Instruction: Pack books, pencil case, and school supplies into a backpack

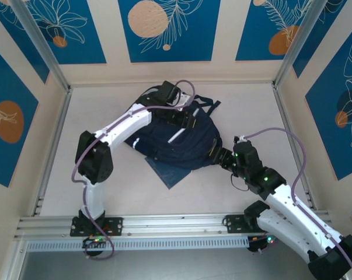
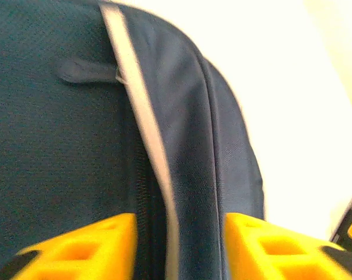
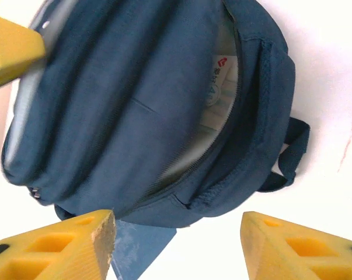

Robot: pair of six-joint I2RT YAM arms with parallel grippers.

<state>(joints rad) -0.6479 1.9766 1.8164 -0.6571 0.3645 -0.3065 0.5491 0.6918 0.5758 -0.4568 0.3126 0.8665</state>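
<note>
The yellow fingertips of the right pincer [image 3: 177, 230] were seen nearest the lens, set well apart with nothing gripped between them. Just ahead of that pincer the navy blue backpack [image 3: 135, 99] was laid on the pale counter [image 3: 321, 52], its main zip parted. A pale packet with red and blue print [image 3: 219, 87] was visible inside the opening. A corner of a flat navy blue book [image 3: 138, 248] was seen between the fingertips, poking out from under the near edge of the bag. On the far side of the backpack from the right pincer, the left pincer [image 2: 180, 233] was held low over the fabric with its fingers apart. A white reflective stripe [image 2: 140, 116] and a zip seam ran between them. Whether the cloth was touched could not be told through the blur.

The packing step was judged to be in hand, with at least one supply already stowed and that book not yet inside. The next move was judged to call for the opening to be lifted by one pincer and the book drawn out and slid in by the other.
</note>
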